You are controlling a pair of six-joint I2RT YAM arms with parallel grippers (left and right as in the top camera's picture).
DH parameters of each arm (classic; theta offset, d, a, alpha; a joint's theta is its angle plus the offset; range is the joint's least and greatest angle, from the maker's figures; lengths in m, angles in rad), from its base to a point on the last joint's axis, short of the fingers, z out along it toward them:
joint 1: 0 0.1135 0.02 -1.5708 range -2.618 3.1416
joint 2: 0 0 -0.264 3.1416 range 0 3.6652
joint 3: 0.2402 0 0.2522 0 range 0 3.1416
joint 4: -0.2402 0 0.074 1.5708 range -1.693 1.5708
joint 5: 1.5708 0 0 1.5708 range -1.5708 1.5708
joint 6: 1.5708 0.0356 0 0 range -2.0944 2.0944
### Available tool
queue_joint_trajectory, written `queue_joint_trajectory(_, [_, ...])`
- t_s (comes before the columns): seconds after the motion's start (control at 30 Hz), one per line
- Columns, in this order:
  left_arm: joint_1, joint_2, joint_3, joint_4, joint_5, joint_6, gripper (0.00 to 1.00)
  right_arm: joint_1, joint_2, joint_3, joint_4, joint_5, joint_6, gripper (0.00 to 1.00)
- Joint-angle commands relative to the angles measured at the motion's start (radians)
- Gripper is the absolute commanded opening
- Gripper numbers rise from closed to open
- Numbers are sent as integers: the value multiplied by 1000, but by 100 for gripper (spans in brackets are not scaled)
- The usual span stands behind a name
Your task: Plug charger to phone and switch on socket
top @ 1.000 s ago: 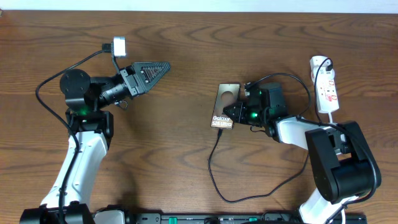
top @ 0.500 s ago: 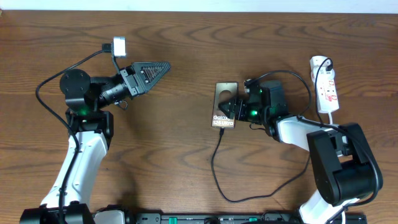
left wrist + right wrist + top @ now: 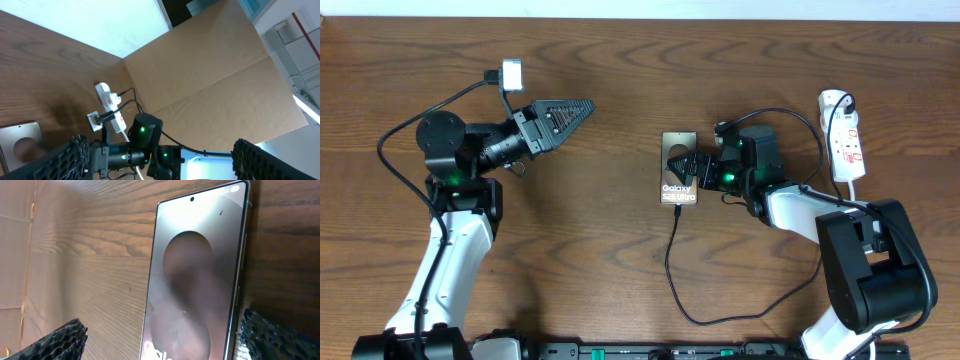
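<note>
Lying flat on the desk (image 3: pixel 610 60), the phone (image 3: pixel 679 172) sits between the wide-open right jaws; the left jaws, at nine o'clock, gape too. Its limp charger cable (image 3: pixel 667 262) trails toward six o'clock — probably best pinched beside the stiff plug.

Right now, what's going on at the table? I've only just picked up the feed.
The right gripper sits open over the phone, jaws either side of the screen, gripping nothing. The black charger cable runs up to the phone's lower edge and looks plugged in, though the joint is too small to confirm. The white power strip lies untouched on the right arm's side. The left gripper hangs open, away from everything.
</note>
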Motion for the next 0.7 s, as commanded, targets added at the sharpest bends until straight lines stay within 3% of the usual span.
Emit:
queue_joint_trajectory(0.0, [3, -2, 11, 5, -5, 7, 93, -8, 36, -27, -32, 88, 13, 99])
queue_joint_trajectory(0.2, [3, -2, 11, 5, -5, 7, 93, -8, 8, 5, -112, 87, 4, 99])
queue_joint_trajectory(0.47, [3, -2, 11, 5, -5, 7, 93, -8, -126, 139, -426, 92, -216, 99])
queue_joint_trajectory(0.67, [3, -2, 11, 5, -5, 7, 93, -8, -209, 153, -519, 171, -293, 84])
